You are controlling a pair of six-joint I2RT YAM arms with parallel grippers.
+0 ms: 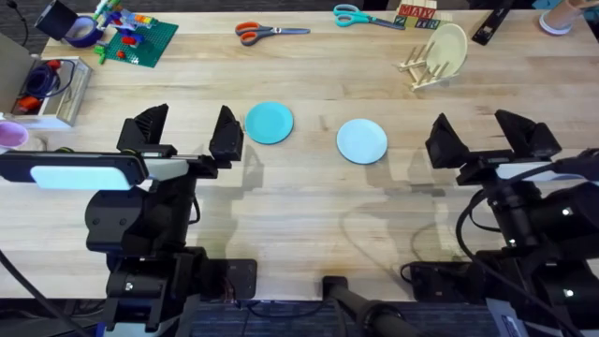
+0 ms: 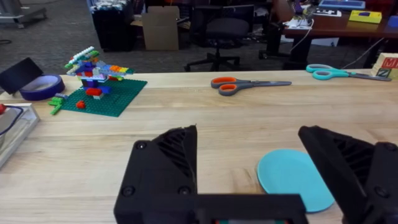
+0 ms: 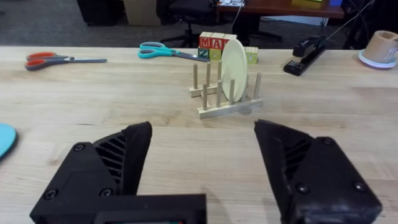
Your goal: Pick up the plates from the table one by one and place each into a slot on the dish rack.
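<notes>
- we see the left gripper (image 1: 185,131) spread wide above the table (image 1: 309,201), holding nothing, the teal plate (image 1: 269,123) just beside its right finger.
- the right gripper (image 1: 491,138) is likewise wide open and empty, the pale blue plate (image 1: 361,140) lying flat to its left.
- the dish rack (image 3: 224,99) stands farther back, a cream plate (image 3: 234,64) upright in it.
</notes>
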